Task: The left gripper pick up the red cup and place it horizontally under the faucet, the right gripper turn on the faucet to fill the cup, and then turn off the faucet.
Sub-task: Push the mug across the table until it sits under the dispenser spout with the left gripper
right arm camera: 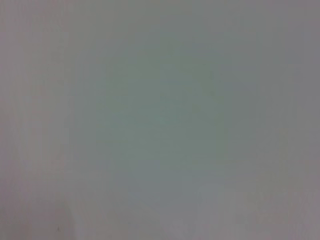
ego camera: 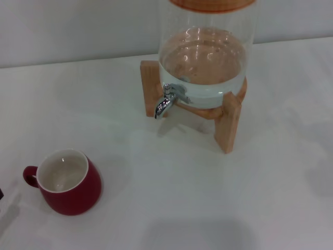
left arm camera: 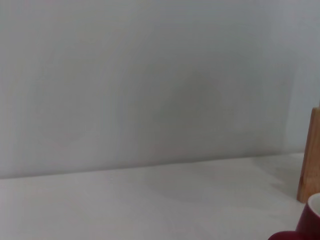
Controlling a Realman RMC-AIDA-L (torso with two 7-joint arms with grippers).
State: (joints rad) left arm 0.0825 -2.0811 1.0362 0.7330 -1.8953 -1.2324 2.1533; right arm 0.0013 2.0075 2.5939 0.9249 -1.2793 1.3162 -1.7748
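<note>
The red cup (ego camera: 67, 182) stands upright on the white table at the near left, with its cream inside showing and its handle pointing left. The left wrist view catches only a corner of the cup (left arm camera: 309, 224). The chrome faucet (ego camera: 167, 100) sticks out from the glass jar's base at the centre back, spout curving down, with nothing beneath it. A dark sliver at the head view's left edge, just left of the cup's handle, looks like the left gripper (ego camera: 1, 194). The right gripper is out of view.
The glass jar (ego camera: 205, 52), partly filled with water, sits on a light wooden stand (ego camera: 229, 122) at the back. One stand leg (left arm camera: 310, 155) shows in the left wrist view. The white table (ego camera: 182, 198) meets a pale wall behind. The right wrist view shows only a blank grey surface.
</note>
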